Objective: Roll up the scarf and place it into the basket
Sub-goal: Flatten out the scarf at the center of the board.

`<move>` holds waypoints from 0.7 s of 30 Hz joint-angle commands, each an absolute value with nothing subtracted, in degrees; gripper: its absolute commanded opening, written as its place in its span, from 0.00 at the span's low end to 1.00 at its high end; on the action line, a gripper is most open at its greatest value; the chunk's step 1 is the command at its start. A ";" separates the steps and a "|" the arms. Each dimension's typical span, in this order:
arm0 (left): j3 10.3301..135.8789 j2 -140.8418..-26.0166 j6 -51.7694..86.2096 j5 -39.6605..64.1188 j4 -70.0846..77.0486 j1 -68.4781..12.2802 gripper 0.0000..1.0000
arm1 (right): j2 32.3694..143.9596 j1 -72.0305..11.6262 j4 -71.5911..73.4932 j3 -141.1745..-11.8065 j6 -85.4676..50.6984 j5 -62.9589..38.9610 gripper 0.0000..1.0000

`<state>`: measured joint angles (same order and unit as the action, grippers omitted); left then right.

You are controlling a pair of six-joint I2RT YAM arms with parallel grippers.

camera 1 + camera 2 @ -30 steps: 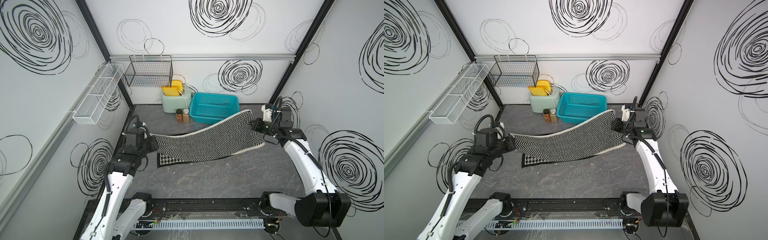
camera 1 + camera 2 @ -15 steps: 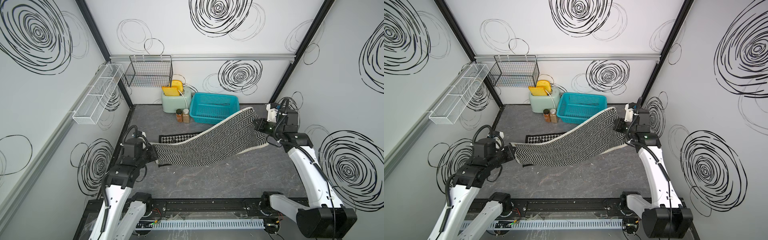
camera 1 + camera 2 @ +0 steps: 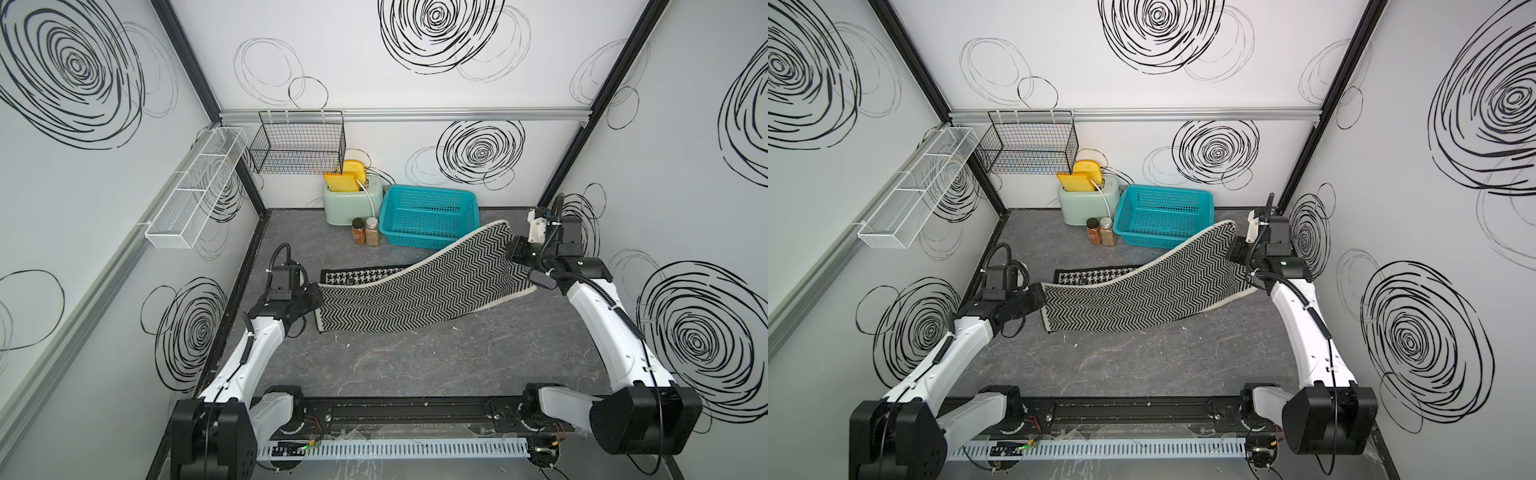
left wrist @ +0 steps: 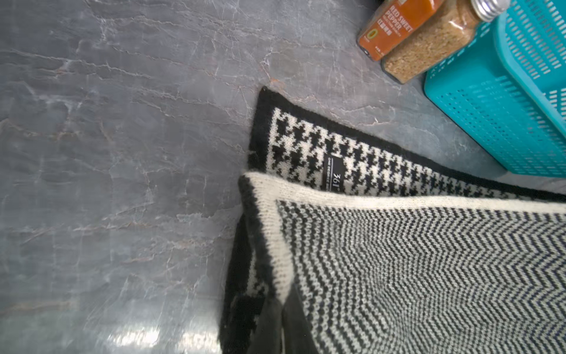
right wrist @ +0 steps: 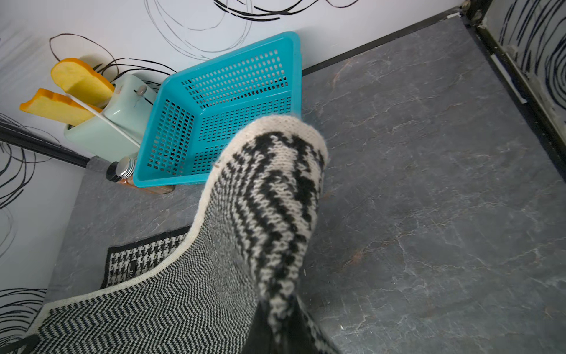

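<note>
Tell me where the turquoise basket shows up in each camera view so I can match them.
Top view: the basket at the back wall, right of the toaster.
Top view: the basket in the same back-centre spot.
Left wrist: only a basket corner, cut by the frame, beyond the scarf.
Right wrist: the basket's open inside, behind the scarf's lifted end.
Shared landmark: the spice jars beside it, in all four.

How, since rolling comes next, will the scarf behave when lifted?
Likely floppy: the scarf sags between the left end effector and right end effector. Probably grippy, not slippery: the knit looks coarse in the wrist views.
</note>
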<state>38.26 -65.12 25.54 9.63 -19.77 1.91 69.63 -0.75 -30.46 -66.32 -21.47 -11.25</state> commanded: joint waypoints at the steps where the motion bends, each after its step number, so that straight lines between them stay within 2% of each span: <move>1: 39.48 -69.69 22.12 12.25 -11.10 3.57 0.00 | 70.17 0.79 -29.50 -67.47 -22.72 -9.49 0.00; 9: 46.41 -83.28 19.86 14.72 -4.76 4.58 0.00 | 70.18 5.80 -25.43 -63.88 -25.79 -11.40 0.00; 15: 49.41 -88.39 19.23 15.41 -3.04 4.58 0.00 | 68.19 8.34 -19.25 -55.00 -29.23 -13.53 0.00; 21: 49.83 -92.29 19.52 15.03 -1.37 4.48 0.00 | 67.07 9.84 -17.10 -50.01 -28.32 -11.20 0.00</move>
<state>48.75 -91.05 20.67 15.14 -4.34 3.92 69.38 9.19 -21.43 -50.78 -27.68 -12.67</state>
